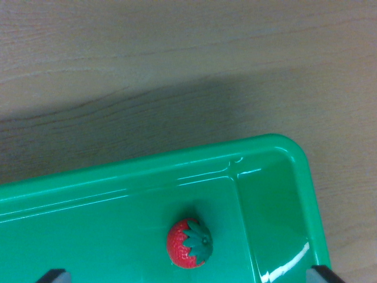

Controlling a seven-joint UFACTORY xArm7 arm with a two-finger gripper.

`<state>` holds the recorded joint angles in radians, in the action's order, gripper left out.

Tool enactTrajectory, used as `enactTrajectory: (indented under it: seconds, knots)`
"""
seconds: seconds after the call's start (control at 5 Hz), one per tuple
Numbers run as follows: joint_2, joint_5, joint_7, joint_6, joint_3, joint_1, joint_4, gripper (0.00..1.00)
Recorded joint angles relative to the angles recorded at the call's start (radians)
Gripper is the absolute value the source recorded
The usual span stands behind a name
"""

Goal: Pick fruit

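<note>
- A green plastic tray [277, 177] rests on a pale wood-grain worktop [147, 65]; the tray fills the lower part of the wrist view, and one of its rounded corners sits toward the wrist view's right.
- The tray's raised rim runs slantwise from the wrist view's left edge up to that rounded corner, then turns down along the wrist view's right.
- A small red strawberry [187, 243] lies on the tray's flat floor, near the rounded corner but apart from both rim walls.
- The strawberry lies on its side, its green leafy cap turned toward the wrist view's right and its red body toward the left.
- Nothing touches the strawberry; the green floor shows bare all around it.
- Bright glare streaks mark the inner slope of the tray wall at the wrist view's lower right, and thinner highlights trace the ridge along the far wall.
- A broad soft shadow falls across the worktop just beyond the tray's far rim.
- The claw [187, 276] shows only as two dark fingertips at the bottom edge of the wrist view, one at the lower left and one at the lower right.
- Those two tips stand wide apart, so the claw is spread, with the strawberry between them and a little ahead, and neither tip touching it.
</note>
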<state>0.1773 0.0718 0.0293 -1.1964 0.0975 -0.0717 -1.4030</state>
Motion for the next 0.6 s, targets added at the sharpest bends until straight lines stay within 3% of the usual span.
enactTrajectory:
  seconds: [0.2, 0.4, 0.6]
  knots:
    - [0.023, 0.0035, -0.001, 0.048, 0.002, 0.0024, 0.029, 0.0]
    - [0.023, 0.0035, -0.001, 0.048, 0.002, 0.0024, 0.029, 0.0]
    - [0.044, 0.0069, -0.001, 0.093, 0.004, 0.0047, 0.057, 0.0]
